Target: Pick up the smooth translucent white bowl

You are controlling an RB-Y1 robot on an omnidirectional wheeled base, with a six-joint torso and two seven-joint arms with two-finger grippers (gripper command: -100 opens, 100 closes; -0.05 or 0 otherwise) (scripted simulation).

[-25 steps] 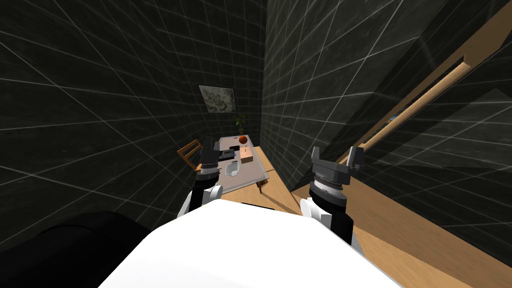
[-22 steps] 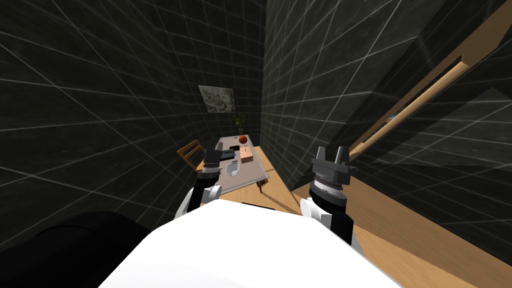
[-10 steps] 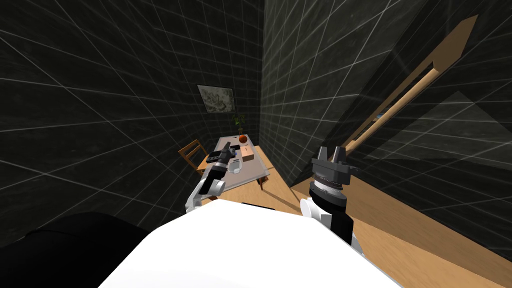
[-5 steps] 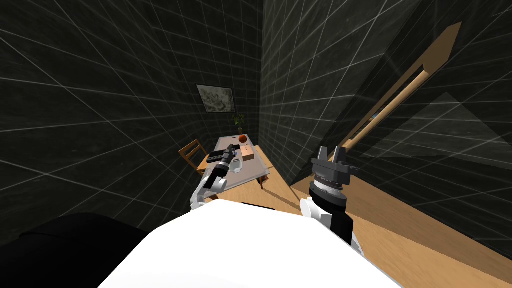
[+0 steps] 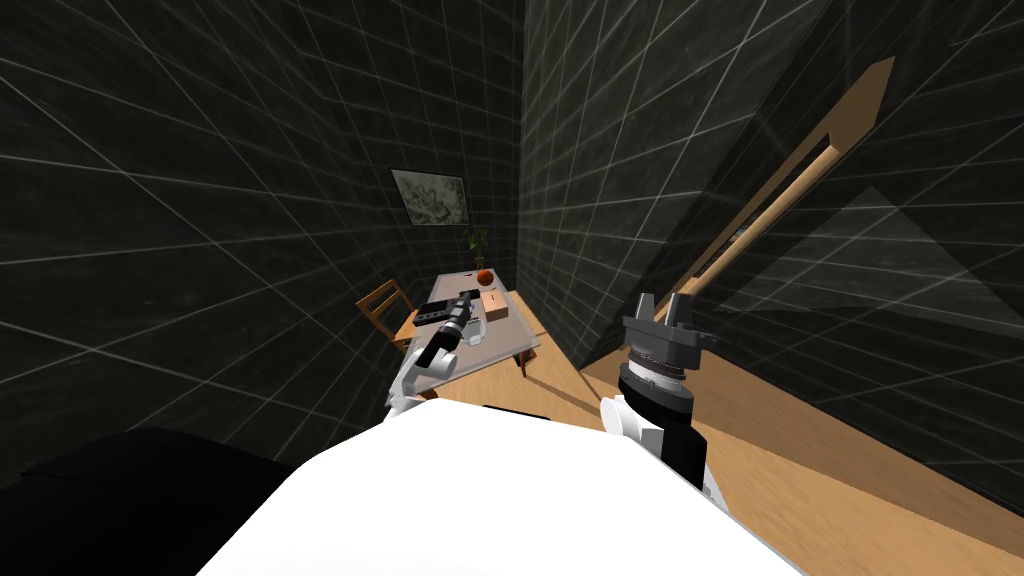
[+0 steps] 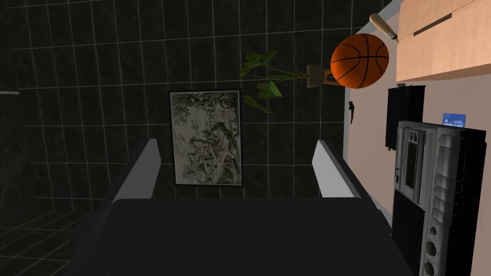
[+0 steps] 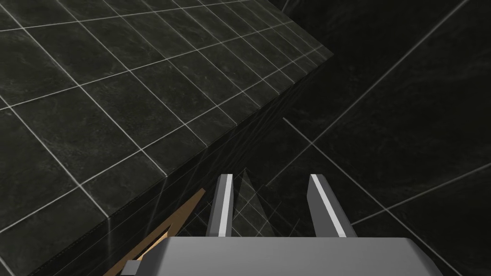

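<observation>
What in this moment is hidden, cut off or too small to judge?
- White bowl: head view, too small to tell how near the left gripper is.
- Grey radio: left wrist view, cut by the picture's edge.
- Tan box: same view, also cut off.

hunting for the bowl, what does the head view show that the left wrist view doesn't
Head view: the white bowl on the table, the wooden chair, the right gripper. Left wrist view: a blue card next to the grey radio. Both: the basketball, potted plant, framed picture and tan box.
</observation>
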